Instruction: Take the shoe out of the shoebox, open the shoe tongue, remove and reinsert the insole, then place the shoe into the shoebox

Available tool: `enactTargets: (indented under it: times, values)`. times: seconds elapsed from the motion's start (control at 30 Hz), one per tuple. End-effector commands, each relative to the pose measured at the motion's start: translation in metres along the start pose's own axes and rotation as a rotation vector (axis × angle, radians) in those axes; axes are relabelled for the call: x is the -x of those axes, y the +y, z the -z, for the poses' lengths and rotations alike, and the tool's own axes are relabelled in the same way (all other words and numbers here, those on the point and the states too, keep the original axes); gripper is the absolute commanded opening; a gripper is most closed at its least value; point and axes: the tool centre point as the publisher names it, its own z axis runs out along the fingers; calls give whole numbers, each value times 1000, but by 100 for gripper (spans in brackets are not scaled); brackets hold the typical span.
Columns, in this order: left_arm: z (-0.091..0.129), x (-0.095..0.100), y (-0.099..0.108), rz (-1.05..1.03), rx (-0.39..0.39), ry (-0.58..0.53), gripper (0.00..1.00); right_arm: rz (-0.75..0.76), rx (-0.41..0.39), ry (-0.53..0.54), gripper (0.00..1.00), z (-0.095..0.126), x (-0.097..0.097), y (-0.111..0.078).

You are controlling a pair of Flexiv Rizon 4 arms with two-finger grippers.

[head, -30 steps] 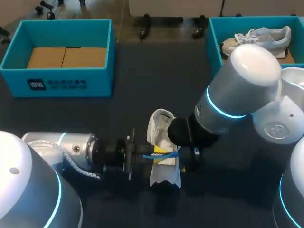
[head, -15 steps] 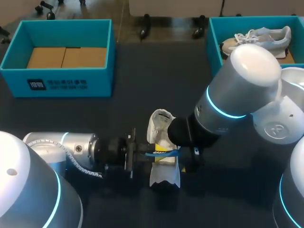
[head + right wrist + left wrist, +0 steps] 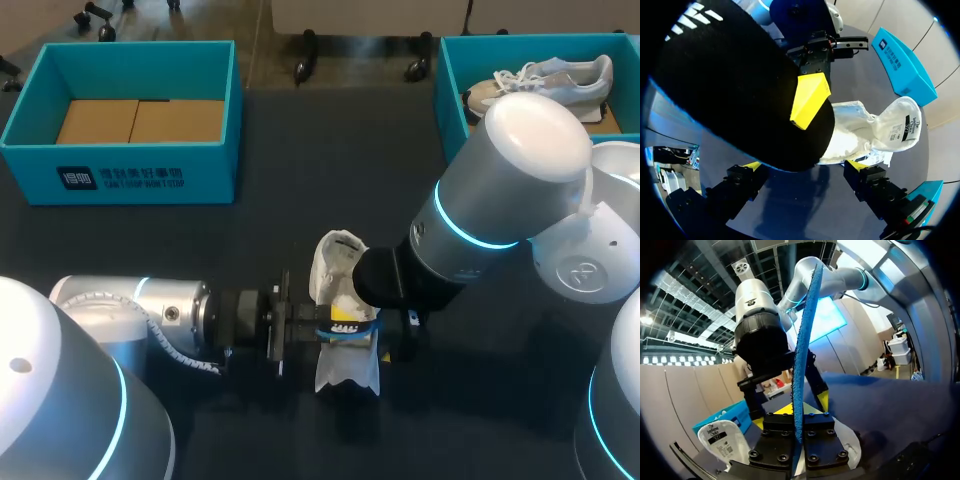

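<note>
Dark table (image 3: 300,200) holds the white shoe (image 3: 335,256) at its middle beneath the right gripper (image 3: 805,166) (it is open), while the left gripper (image 3: 796,439), clenched on the blue insole (image 3: 802,365), sits closer than a second ago, suggesting reinsertion is underway.

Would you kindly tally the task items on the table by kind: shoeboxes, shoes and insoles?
Shoeboxes: 2, the left shoebox and the right shoebox.
Shoes: 2, the white shoe on the table and the grey shoe in the right shoebox.
Insoles: 1, the blue insole.
Total: 5.
</note>
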Motion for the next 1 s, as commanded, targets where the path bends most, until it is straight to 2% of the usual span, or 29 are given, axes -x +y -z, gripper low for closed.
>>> enactTargets:
  times: [0.03,0.73,1.0]
  values:
    - [-4,-2,9,-6,10,-9,0,0,1,-3,100,-2,-1,0]
    - [-3,10,48,-10,93,-32,0,0,1,-3,100,-2,-1,0]
    - [-3,13,53,2,107,-39,0,0,1,-3,100,-2,-1,0]
